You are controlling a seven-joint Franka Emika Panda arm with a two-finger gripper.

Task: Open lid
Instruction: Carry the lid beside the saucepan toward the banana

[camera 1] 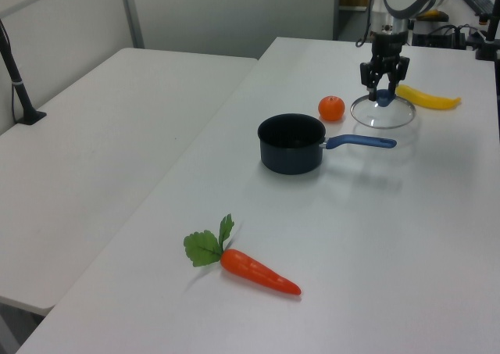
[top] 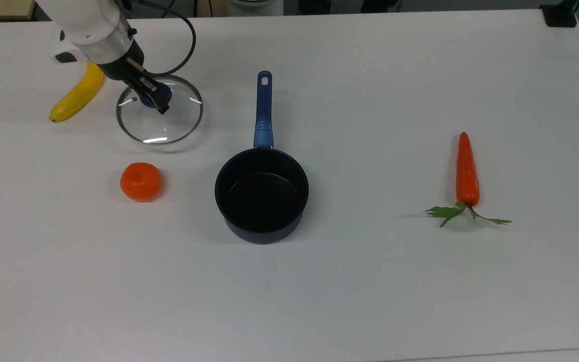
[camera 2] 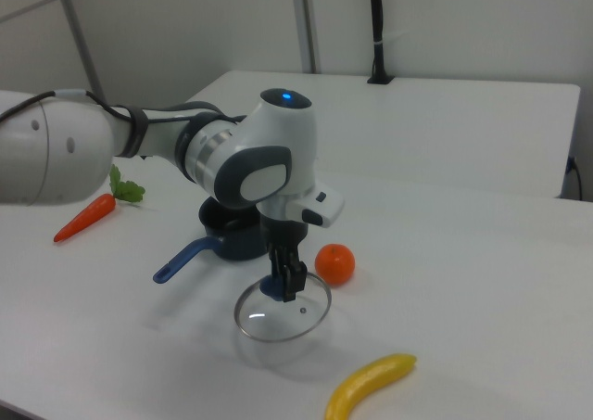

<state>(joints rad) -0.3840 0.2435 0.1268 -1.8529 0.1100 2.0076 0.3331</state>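
The lid (top: 169,120) is a round clear glass disc with a metal rim and a blue knob (top: 145,97). It hangs level, low over the white table, between the banana and the saucepan's handle. It does not touch the table. My gripper (top: 151,96) is shut on the knob from above, seen also in the left view (camera 1: 385,96) and the right view (camera 2: 283,286). The lid (camera 1: 383,118) (camera 2: 287,316) is off the dark saucepan (top: 262,196), which stands uncovered at the table's middle with its blue handle (top: 263,110) pointing to the far edge.
A banana (top: 76,93) lies just to the top view's left of the lid, partly under my arm. A mandarin (top: 140,181) sits in front of the lid. A carrot (top: 467,171) lies far to the top view's right. The white table (top: 370,291) stretches wide around them.
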